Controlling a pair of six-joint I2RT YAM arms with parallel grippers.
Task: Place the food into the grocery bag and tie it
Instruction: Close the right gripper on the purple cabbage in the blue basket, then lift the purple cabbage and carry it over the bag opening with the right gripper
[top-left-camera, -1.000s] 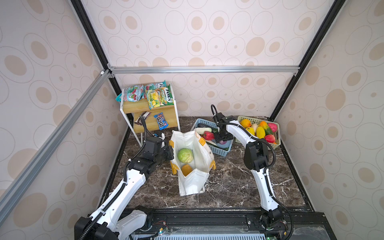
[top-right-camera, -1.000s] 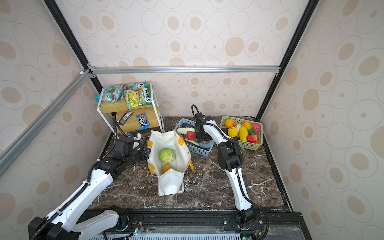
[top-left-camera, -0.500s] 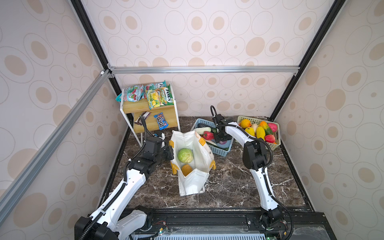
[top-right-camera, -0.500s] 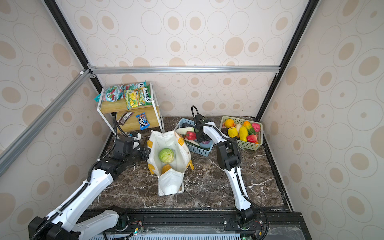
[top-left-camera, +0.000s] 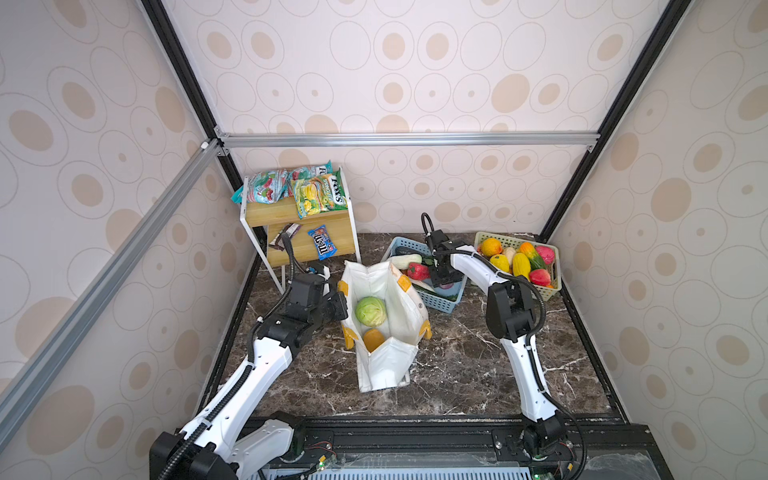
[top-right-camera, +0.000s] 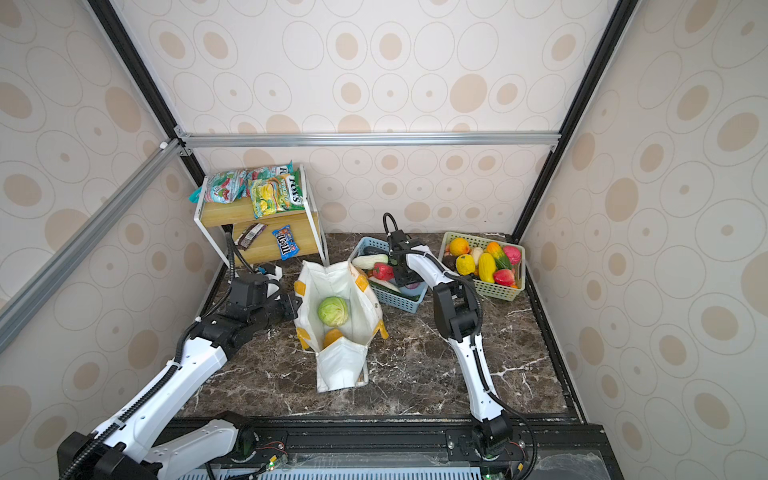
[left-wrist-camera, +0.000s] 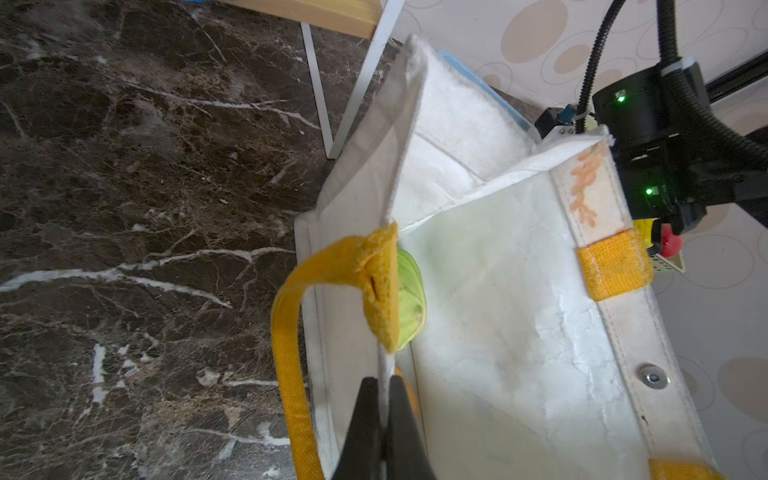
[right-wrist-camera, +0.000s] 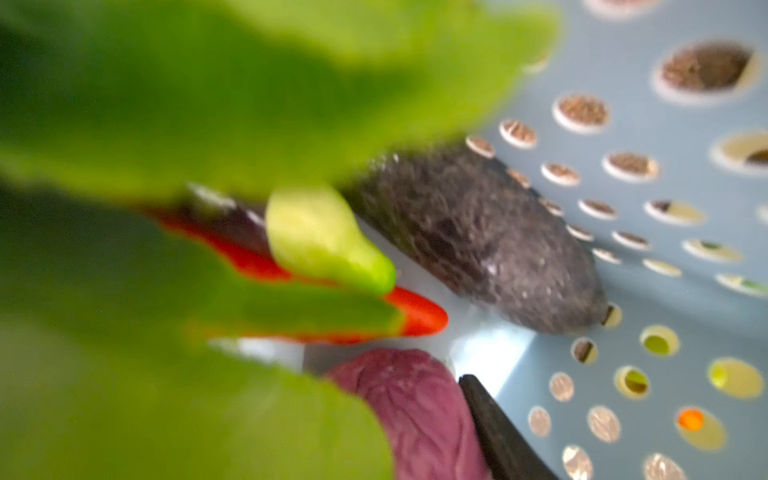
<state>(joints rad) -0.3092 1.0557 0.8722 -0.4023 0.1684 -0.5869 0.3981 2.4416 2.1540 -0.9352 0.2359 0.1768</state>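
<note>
Clearly, the shelved packet (top-left-camera: 321, 247) reads "m&m's"; left tool (left-wrist-camera: 384, 381) clamps grocery bag (left-wrist-camera: 498, 291); right tool (top-left-camera: 444, 279) unclear.

A dark brown marble tabletop (top-left-camera: 457, 365) with white veins fills the floor of the booth. At the far left stands a white-framed rack with two wooden shelves (top-left-camera: 274, 212). A blue lattice basket (top-left-camera: 441, 303) sits at the far middle, with a pale green one (top-right-camera: 496, 291) to its right. The walls are cream wallpaper with tan ovals (top-left-camera: 415, 62), and an aluminium bar (top-left-camera: 407, 139) crosses the far one.
</note>
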